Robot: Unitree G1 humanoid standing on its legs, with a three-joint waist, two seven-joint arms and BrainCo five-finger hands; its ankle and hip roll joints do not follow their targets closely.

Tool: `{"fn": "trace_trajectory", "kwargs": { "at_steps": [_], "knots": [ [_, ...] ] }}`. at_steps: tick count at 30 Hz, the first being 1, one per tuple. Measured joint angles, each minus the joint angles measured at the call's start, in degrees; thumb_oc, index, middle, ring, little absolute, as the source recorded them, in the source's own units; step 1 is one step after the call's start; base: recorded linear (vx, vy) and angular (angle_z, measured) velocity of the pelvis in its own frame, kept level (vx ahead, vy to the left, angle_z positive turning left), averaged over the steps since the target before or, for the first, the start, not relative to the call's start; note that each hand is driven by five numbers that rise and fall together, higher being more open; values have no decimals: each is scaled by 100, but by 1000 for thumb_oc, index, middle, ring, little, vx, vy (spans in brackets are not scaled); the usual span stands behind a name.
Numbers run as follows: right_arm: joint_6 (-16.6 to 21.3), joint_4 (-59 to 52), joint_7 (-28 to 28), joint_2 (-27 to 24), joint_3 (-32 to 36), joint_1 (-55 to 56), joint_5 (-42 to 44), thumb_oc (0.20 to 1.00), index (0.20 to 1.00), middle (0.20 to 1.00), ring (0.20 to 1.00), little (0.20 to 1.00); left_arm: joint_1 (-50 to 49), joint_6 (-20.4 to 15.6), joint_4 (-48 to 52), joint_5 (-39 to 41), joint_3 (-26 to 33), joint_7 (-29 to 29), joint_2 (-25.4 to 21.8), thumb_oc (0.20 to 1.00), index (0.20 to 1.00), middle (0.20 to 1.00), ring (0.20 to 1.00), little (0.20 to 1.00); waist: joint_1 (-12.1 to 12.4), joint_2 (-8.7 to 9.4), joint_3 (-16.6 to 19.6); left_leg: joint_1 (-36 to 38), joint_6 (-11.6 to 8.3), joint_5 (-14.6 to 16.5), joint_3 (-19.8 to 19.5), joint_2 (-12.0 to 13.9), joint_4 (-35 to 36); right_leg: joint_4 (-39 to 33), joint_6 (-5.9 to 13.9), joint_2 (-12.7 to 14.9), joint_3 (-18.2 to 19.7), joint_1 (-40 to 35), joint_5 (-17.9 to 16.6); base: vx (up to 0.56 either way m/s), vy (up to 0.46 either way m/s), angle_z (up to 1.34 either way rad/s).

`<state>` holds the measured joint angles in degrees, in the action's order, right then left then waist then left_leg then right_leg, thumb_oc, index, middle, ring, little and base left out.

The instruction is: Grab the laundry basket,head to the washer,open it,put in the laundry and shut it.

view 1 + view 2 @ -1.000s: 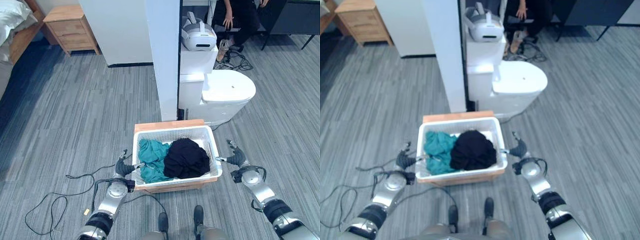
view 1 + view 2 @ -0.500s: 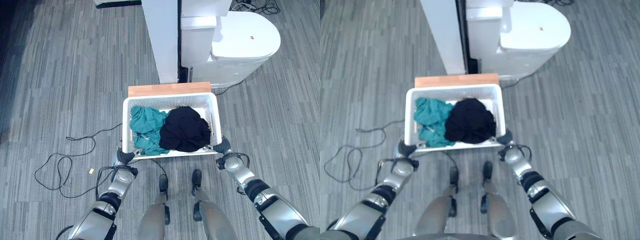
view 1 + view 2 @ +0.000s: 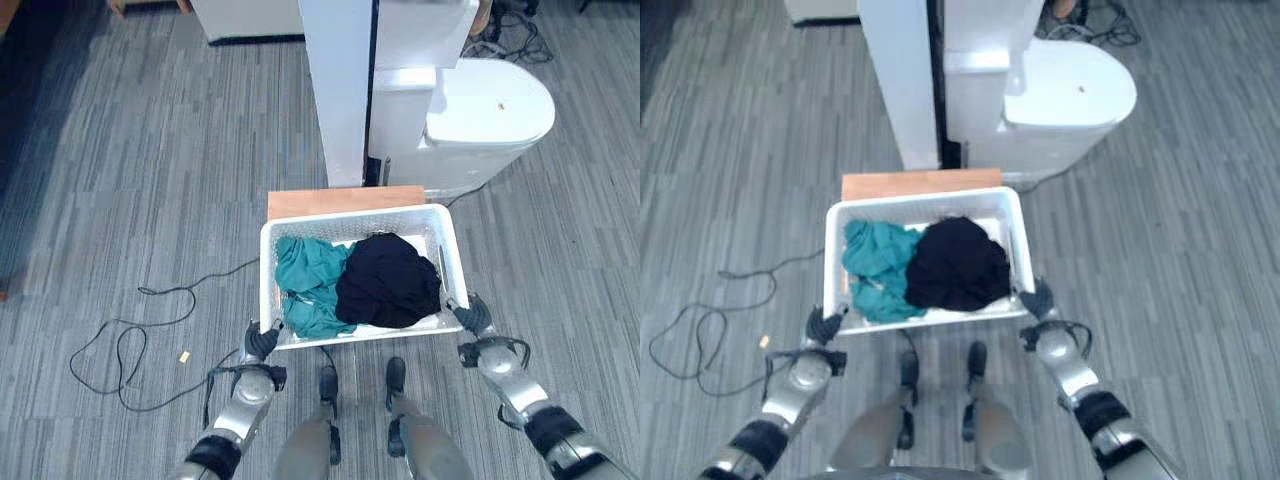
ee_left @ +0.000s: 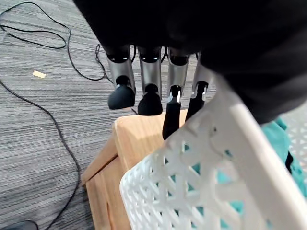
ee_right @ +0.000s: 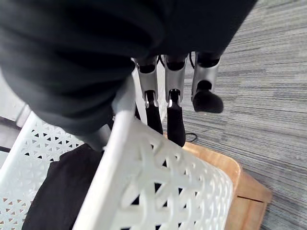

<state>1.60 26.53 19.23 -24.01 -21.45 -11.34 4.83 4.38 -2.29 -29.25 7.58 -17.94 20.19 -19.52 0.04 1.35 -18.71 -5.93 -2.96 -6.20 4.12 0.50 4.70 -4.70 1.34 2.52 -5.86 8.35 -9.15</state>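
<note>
White plastic, the basket (image 3: 270, 285) sits on a wooden stand (image 3: 330, 201) before the toilet (image 3: 480, 120), holding teal (image 3: 305, 280) and black laundry (image 3: 388, 282). The left hand (image 3: 262, 341) and right hand (image 3: 472, 317) grip its near corners, fingers apparently hooked under the rim.

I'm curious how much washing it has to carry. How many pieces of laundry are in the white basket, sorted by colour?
Teal garment: 1
Black garment: 1
Total: 2 bundles that I can tell apart in the white basket; each is crumpled, so anything folded inside or buried underneath stays hidden.
</note>
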Motion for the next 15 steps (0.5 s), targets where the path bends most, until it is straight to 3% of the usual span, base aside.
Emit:
{"fn": "trace_trajectory", "kwargs": {
  "at_steps": [6, 10, 13, 15],
  "knots": [
    [31, -1557, -226, 35, 744, 1142, -325, 200, 200, 200, 200, 200, -738, 13, 1175, -94, 248, -221, -137, 200, 200, 200, 200, 200, -151, 65, 51, 354, -11, 101, -25, 102, -4, 2, -77, -105, -12, -363, 98, 9, -98, 1],
    [79, -1657, -331, 43, 865, 1441, -380, 200, 200, 200, 200, 200, -804, 3, 1201, -152, 247, -356, -133, 200, 200, 200, 200, 200, -316, 136, 365, 430, 23, 167, -5, 188, -6, 1, -124, -208, 30, -393, 133, -19, -7, -11],
    [108, -1727, -383, 41, 927, 1596, -375, 200, 200, 200, 200, 200, -858, 16, 1237, -153, 232, -429, -141, 200, 200, 200, 200, 200, -451, 190, 447, 583, 20, 213, -11, 171, -7, 0, -123, -289, 271, -448, 132, -47, 76, -35],
    [123, -1775, -434, 31, 977, 1659, -363, 200, 200, 200, 200, 200, -879, 17, 1307, -157, 215, -429, -160, 200, 200, 200, 200, 200, -441, 192, 452, 628, 151, 407, -208, 87, -52, 1, -93, -317, 535, -403, 78, -24, 129, -59]
  ]
}}
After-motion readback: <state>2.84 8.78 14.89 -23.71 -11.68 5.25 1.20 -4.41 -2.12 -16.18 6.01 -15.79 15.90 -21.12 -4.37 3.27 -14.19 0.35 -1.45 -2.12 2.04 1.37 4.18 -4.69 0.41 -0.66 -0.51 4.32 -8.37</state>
